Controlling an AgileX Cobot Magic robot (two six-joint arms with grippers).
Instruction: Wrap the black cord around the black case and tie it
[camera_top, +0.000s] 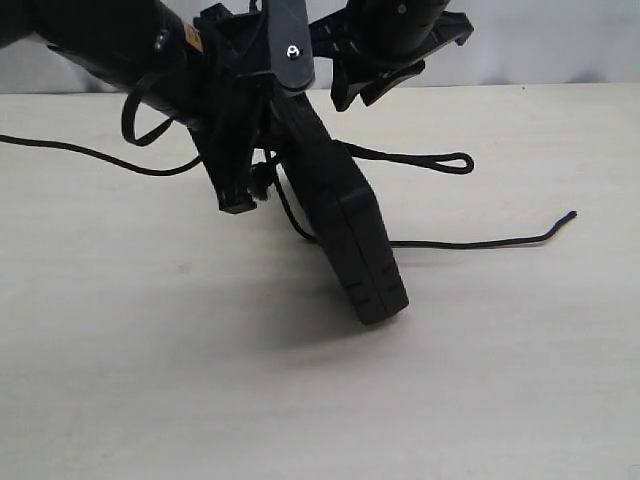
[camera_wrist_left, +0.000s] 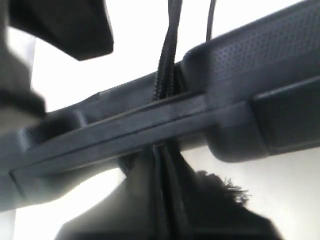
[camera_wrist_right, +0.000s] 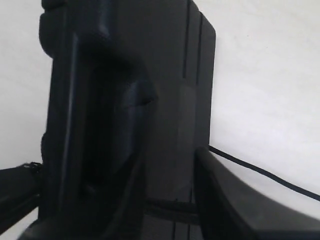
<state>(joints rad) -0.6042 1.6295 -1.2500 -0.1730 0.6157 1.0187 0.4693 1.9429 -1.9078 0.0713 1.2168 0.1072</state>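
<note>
Exterior view, items counted: one case (camera_top: 345, 215), one cord (camera_top: 470, 243), two grippers, one table (camera_top: 150, 380).

Case: black and flat, standing up on edge. Its long axis is slanting from between the grippers down and away from them. The low corner is pointing at the table and appears to be resting on it.

Right gripper (camera_wrist_right: 117, 165): its fingers are part open beside the case, holding nothing.

Left gripper (camera_wrist_left: 165, 220): its fingers are closed and pinching the cord just beside the case's edge. The cord is crossing that edge straight out from the fingertips, and the frayed tuft (camera_wrist_left: 232, 190) is sitting beside the fingers.

Cord: below the grippers it is trailing over the table on both sides of the case. Its end loop (camera_top: 455, 162) is lying beyond the case on the right gripper's side.
</note>
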